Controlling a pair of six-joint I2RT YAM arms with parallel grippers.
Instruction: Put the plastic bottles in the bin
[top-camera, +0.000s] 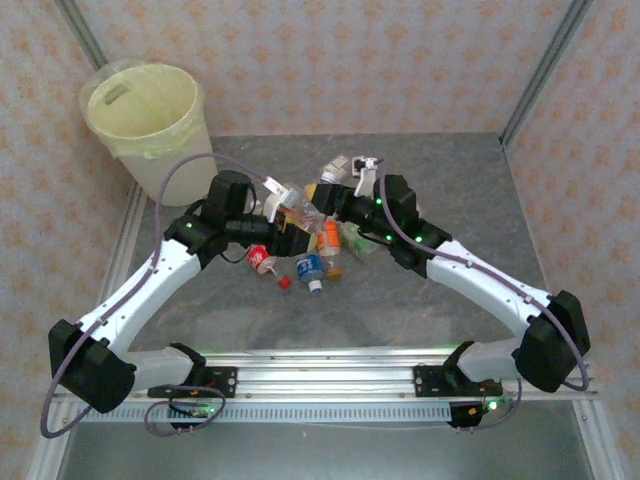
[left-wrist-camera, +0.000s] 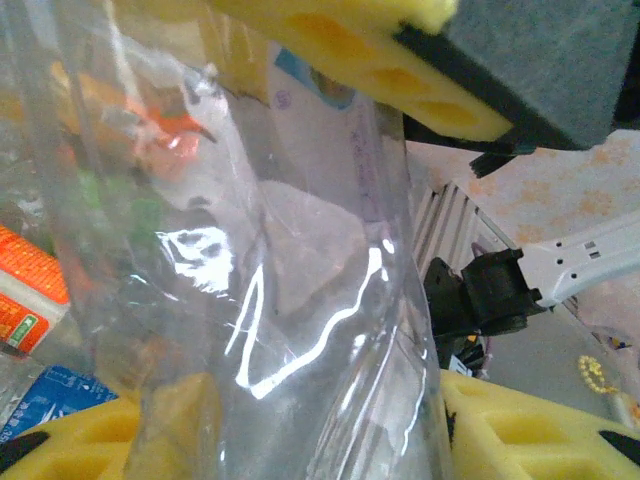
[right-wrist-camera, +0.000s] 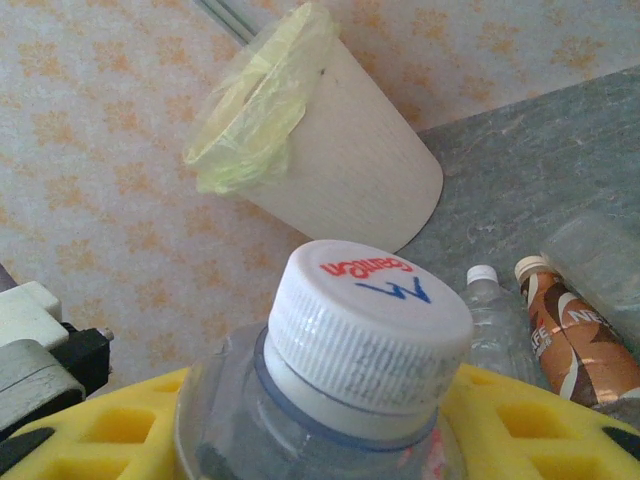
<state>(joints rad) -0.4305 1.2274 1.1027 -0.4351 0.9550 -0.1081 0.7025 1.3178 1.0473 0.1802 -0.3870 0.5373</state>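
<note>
**Bin (top-camera: 178, 140) far left, each arm with a catch**

The bin, lined with a pale yellow bag (top-camera: 140, 100), stands by the table's (top-camera: 450, 180) far-left corner. The left gripper (top-camera: 288, 215) is clamped on a clear bottle (left-wrist-camera: 300, 280). Between the arms lie loose bottles (top-camera: 315, 262). The right gripper (right-wrist-camera: 320, 430) pinches a white-capped bottle (right-wrist-camera: 365, 320).

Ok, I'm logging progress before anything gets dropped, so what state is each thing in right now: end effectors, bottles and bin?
Left end effector, closed on a clear bottle.
Right end effector, shut on the white-capped bottle, cap on.
Bin, upright, open, bag-lined.
Other bottles, lying in a heap on the table, outside the bin.
Brown-labelled bottle, lying down, capped.
</note>
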